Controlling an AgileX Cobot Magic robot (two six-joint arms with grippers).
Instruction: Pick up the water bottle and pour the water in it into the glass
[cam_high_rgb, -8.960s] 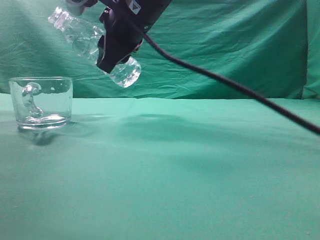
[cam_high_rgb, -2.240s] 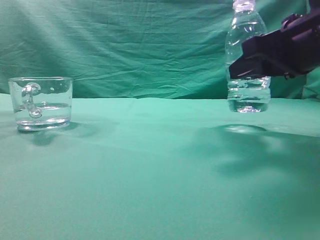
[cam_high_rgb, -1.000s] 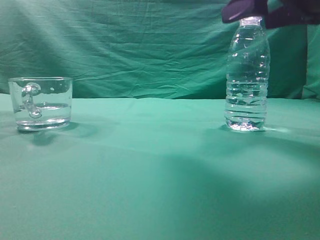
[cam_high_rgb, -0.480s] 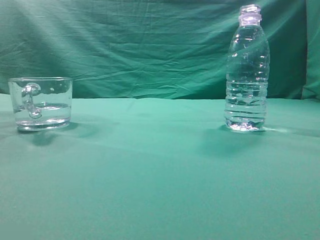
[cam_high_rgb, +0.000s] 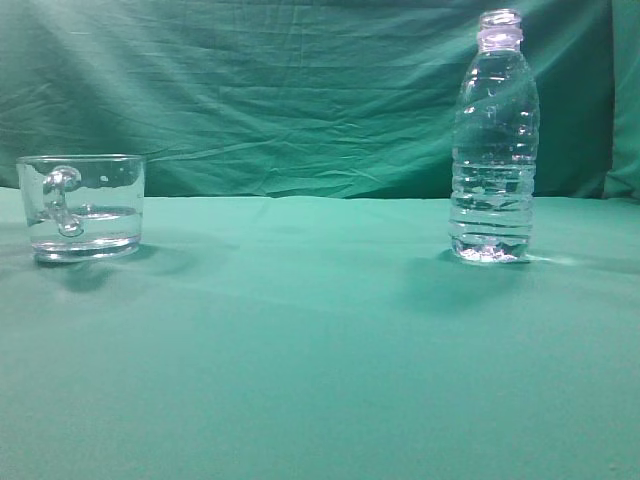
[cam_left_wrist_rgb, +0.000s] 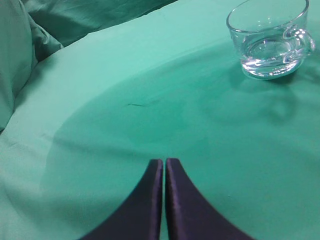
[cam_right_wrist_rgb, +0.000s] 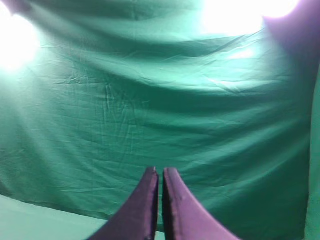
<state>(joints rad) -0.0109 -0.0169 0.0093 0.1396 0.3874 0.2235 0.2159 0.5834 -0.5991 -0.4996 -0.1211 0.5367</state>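
Two clear vessels stand on our table (cam_high_rgb: 320, 350): the glass (cam_high_rgb: 82, 206), holding water (cam_high_rgb: 85, 225), and the unlabelled, uncapped water bottle (cam_high_rgb: 492, 140) upright, well apart to its right. Our left fingers (cam_left_wrist_rgb: 164, 172) and right fingers (cam_right_wrist_rgb: 160, 180) are pressed together, holding nothing.

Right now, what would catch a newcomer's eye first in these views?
The uncapped water bottle standing upright at the right of the green cloth, free of either tool. Far left sits the glass mug, with water filling its lower part. The left tool hangs shut above bare cloth.
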